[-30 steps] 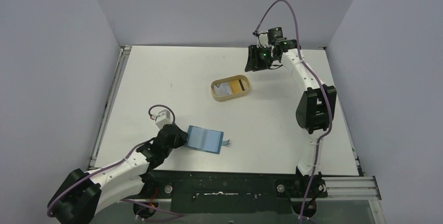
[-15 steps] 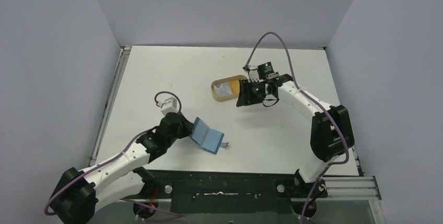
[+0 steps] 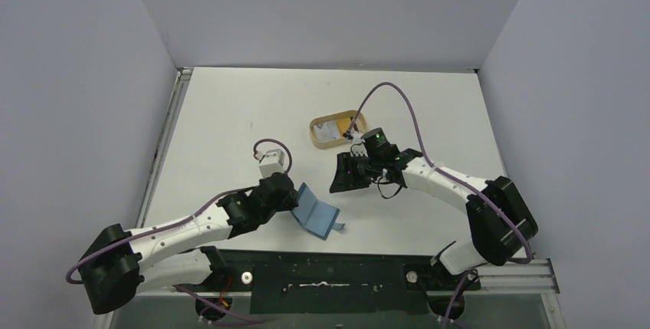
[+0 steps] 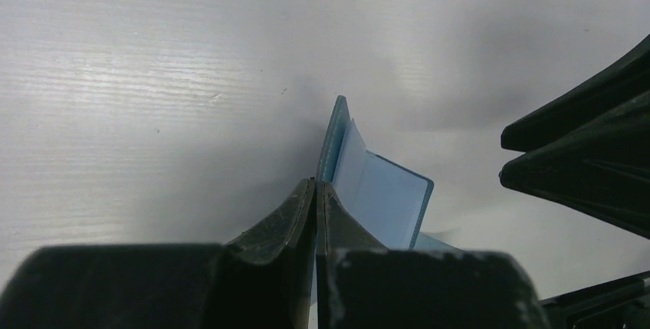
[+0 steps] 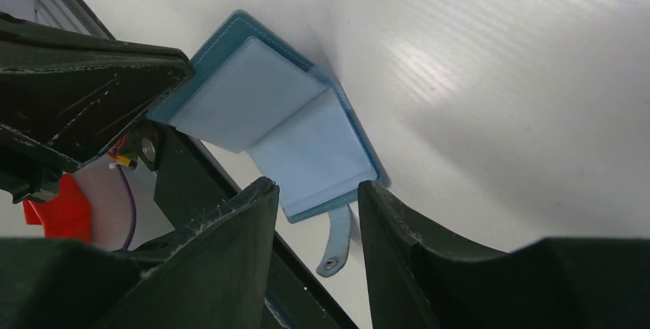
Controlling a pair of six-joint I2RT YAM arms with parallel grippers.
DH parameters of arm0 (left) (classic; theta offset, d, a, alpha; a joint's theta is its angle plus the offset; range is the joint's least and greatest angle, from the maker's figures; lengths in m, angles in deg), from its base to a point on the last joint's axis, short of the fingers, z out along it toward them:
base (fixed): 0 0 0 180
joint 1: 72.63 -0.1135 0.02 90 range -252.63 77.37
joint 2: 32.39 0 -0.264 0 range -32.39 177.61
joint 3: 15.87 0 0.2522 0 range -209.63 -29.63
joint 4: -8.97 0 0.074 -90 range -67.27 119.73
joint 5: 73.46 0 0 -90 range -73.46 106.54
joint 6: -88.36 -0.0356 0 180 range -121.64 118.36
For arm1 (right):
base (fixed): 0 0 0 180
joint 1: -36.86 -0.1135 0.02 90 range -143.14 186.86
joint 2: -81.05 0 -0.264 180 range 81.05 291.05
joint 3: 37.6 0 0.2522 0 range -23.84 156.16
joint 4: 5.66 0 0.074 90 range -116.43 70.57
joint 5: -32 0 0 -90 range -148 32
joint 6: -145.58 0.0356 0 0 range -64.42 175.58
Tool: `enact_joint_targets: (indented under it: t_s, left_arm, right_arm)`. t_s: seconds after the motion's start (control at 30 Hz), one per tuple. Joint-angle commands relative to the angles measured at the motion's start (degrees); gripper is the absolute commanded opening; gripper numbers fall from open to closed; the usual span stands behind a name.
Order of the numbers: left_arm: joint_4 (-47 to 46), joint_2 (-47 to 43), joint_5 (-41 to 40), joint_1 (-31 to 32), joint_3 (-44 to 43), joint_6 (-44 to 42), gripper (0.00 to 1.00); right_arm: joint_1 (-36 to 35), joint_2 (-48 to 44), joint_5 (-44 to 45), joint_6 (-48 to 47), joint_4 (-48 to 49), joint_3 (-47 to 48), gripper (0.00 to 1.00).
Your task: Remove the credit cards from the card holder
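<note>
The teal-blue card holder [image 3: 316, 212] lies open near the table's front, one flap raised, snap tab [image 5: 334, 244] sticking out from its right edge. Its pale slots [image 5: 282, 116] look empty. My left gripper [image 3: 293, 198] is shut on the raised flap's edge [image 4: 335, 141]. My right gripper [image 3: 343, 176] is open and empty, hovering just above and right of the holder, jaws [image 5: 316, 191] pointing down at it. The credit cards, one whitish [image 3: 328, 129] and one gold-tan with a dark stripe [image 3: 349, 124], lie in the tan oval tray [image 3: 315, 138] behind.
The tan oval tray sits mid-table, partly behind my right arm's cable [image 3: 391, 91]. The table's black front rail [image 5: 215, 191] runs below and left of the holder in the right wrist view. Grey walls enclose left, back and right.
My right arm swung from the far back over the tray down to beside the card holder. My left gripper moved right, lifting one flap so the holder folds upward.
</note>
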Motion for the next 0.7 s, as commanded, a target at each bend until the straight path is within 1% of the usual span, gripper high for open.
enact_joint_targets:
  t_s: [0.0,0.17,0.3,0.43,0.57,0.67]
  left_arm:
    - [3.2,0.8,-7.5,3.5,-4.3,1.4,0.00]
    - [5.3,1.1,-12.0,4.4,-5.0,1.2,0.00]
    - [7.5,1.1,-18.0,4.5,-6.6,0.5,0.00]
    - [8.1,1.3,-22.2,4.5,-7.5,0.5,0.00]
    - [8.1,2.4,-23.3,4.4,-8.1,0.8,0.00]
    - [9.4,3.2,-24.0,4.5,-8.3,2.6,0.00]
  right_arm:
    - [-1.8,-4.4,-0.1,4.9,7.0,-4.5,0.44]
    - [-2.1,-9.4,0.7,5.3,6.1,-8.4,0.44]
    - [-2.2,-11.3,1.5,4.8,4.3,-9.1,0.45]
    - [-2.6,-11.2,1.9,5.2,3.8,-8.2,0.45]
    - [-3.7,-9.0,3.1,5.1,2.4,-6.0,0.45]
    - [-4.7,-7.1,4.1,6.2,3.3,-5.0,0.45]
